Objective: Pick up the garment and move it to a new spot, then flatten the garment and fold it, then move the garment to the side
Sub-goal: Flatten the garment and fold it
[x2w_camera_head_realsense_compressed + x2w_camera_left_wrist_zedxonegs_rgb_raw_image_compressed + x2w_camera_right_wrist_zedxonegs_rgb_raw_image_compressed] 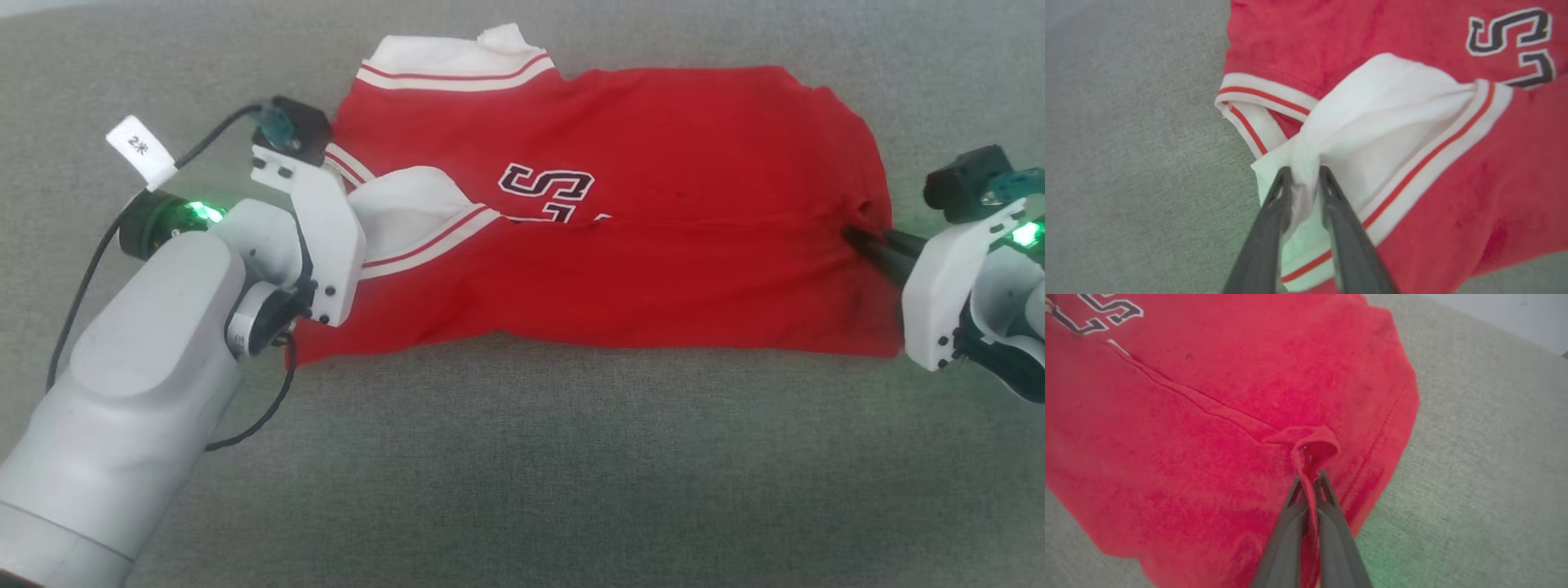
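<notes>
The garment [620, 269], a red shirt with white sleeves and striped trim, lies folded lengthwise on the grey surface, its near half laid over the lettering. At the shirt's left end my left gripper [1304, 171] pinches a bunch of the white sleeve [1392, 106], with the cloth caught between its two dark fingers. Its fingers are hidden behind the wrist housing in the head view. My right gripper [853, 237] is shut on a small raised fold of red cloth [1314, 447] near the shirt's right edge, along the fold line. In both wrist views the garment [1188, 457] is gathered up at the pinched spots.
Grey woven surface [522, 474] stretches wide in front of the shirt and on both sides. A black cable with a white tag [140, 149] loops beside my left forearm. A pale wall [1515, 314] shows beyond the surface's edge in the right wrist view.
</notes>
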You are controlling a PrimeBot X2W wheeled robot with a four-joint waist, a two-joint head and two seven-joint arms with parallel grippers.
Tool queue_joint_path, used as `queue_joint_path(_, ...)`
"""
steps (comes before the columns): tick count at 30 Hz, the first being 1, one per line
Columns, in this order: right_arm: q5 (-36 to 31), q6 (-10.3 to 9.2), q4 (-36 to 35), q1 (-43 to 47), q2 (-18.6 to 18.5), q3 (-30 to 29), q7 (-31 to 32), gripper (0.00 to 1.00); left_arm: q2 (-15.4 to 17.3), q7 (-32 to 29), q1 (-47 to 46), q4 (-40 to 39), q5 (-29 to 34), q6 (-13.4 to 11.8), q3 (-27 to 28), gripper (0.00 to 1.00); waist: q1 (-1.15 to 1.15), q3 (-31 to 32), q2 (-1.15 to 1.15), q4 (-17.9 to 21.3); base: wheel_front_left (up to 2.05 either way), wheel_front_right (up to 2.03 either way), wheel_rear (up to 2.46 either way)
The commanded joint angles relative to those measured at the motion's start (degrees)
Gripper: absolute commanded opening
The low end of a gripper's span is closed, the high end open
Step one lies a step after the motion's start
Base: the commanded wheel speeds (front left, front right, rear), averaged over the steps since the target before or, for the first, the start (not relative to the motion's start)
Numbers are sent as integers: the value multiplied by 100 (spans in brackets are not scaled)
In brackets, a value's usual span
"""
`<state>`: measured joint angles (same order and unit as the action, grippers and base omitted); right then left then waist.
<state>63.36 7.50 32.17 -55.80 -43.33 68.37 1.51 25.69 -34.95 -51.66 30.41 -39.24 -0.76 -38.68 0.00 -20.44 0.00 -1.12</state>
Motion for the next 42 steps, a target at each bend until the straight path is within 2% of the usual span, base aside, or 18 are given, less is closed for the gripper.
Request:
queue_joint_path(1,-44,-2,-49,-85,-79,37,-157,100,13,-32,-83,0,4,-58,7,100,0,81,0,-23,0,0,0)
queue_joint_path(8,-69,-3,-135,61,-314,-166,-820,100,162,-289,152,-515,-140,-326,98,100,0,289,0,-71,0,0,0)
queue_joint_path(14,-320,-2,-97,338,-397,-828,-1555,100,470,-1031,676,-1476,-348,-861,139,100,0,445,0,-39,0,0,0)
queue_joint_path(17,-626,-2,-40,559,-308,-1481,-1661,100,608,-1330,986,-1943,-448,-1192,167,100,0,461,0,10,0,0,0)
queue_joint_path(21,-1392,-2,-278,1114,-27,-3025,-1666,100,774,-1593,1320,-2373,-521,-1582,208,100,0,431,0,128,0,0,0)
queue_joint_path(26,-2437,-2,-843,2161,554,-4803,-1666,100,844,-1665,1600,-2488,-581,-1879,278,100,0,354,0,264,0,0,0)
queue_joint_path(29,-2973,-2,-1231,2742,914,-5531,-1666,100,804,-1649,1711,-2307,-629,-2002,324,100,0,299,0,338,0,0,0)
queue_joint_path(34,-3478,-3,-1780,3386,1369,-6209,-1605,100,637,-1483,1789,-1926,-772,-2118,451,100,0,224,0,425,0,0,0)
queue_joint_path(35,-3551,-3,-1880,3467,1434,-6284,-1553,100,597,-1441,1795,-1851,-806,-2105,468,79,0,214,0,435,0,0,0)
queue_joint_path(37,-3632,-3,-2036,3609,1541,-6440,-1409,100,495,-1378,1798,-1715,-896,-2071,510,14,0,199,0,442,0,0,0)
queue_joint_path(38,-3650,-2,-2103,3665,1588,-6498,-1331,100,467,-1368,1798,-1647,-919,-2040,506,0,0,194,0,443,0,0,0)
queue_joint_path(42,-3589,-2,-2336,3867,1698,-6584,-892,100,385,-1327,1804,-1467,-962,-1949,495,0,0,176,0,417,0,0,0)
